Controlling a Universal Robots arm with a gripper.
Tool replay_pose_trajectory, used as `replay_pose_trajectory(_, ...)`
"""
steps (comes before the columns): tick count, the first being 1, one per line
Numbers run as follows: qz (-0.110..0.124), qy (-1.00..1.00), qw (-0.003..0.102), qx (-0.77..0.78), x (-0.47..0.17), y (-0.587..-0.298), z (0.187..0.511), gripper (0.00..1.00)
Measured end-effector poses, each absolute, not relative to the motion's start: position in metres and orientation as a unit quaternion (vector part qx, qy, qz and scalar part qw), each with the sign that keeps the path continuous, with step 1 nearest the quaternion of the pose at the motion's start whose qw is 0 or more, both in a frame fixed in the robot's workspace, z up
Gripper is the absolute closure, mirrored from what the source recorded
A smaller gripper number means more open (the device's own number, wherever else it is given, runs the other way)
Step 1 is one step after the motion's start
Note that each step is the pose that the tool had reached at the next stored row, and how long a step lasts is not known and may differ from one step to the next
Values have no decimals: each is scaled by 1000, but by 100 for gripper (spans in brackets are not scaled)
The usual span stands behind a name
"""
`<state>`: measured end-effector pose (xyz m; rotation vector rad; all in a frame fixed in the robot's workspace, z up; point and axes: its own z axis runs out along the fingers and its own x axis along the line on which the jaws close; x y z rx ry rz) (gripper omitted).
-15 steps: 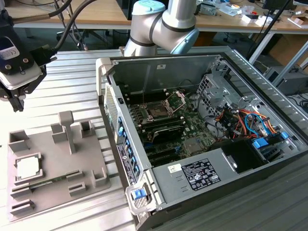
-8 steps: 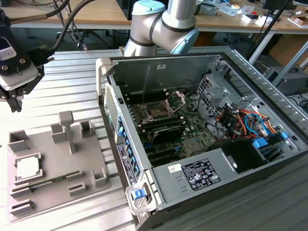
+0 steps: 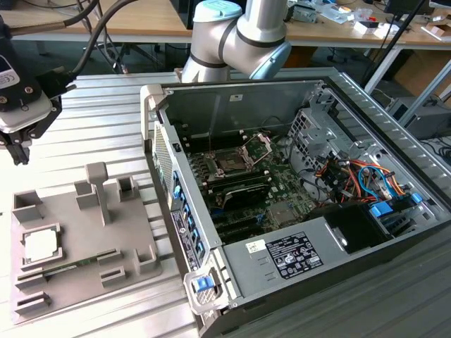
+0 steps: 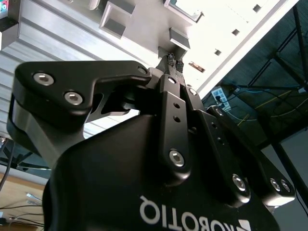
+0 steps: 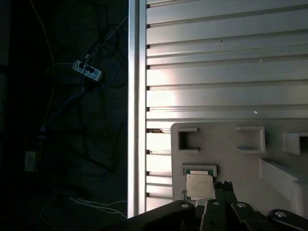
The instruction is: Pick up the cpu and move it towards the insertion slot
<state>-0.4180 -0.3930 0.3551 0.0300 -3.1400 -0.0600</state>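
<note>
Your claw (image 4: 174, 62), fingertips together and empty, hangs over the grey tray (image 3: 77, 227); the cpu (image 3: 39, 243) lies in its pocket, the insertion slot (image 3: 230, 163) well apart from it.

cpu (image 3: 40, 243): flat square chip, silvery-white top, laid flat in a walled pocket of the grey tray (image 3: 84, 232). insertion slot (image 3: 229, 163): dark square socket inside the open case (image 3: 232, 105), silver bracket raised. In the exterior view, the cpu is seen at 8 o'clock from the slot, well apart.

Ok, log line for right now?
gripper: hovering near tray, fingers shut, empty | cpu: in tray pocket | insertion slot: bracket raised
</note>
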Motion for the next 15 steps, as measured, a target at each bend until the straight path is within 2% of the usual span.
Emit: replay_pose_trajectory(15, -19, -1000, 0, 10, -424, -393, 354, 89)
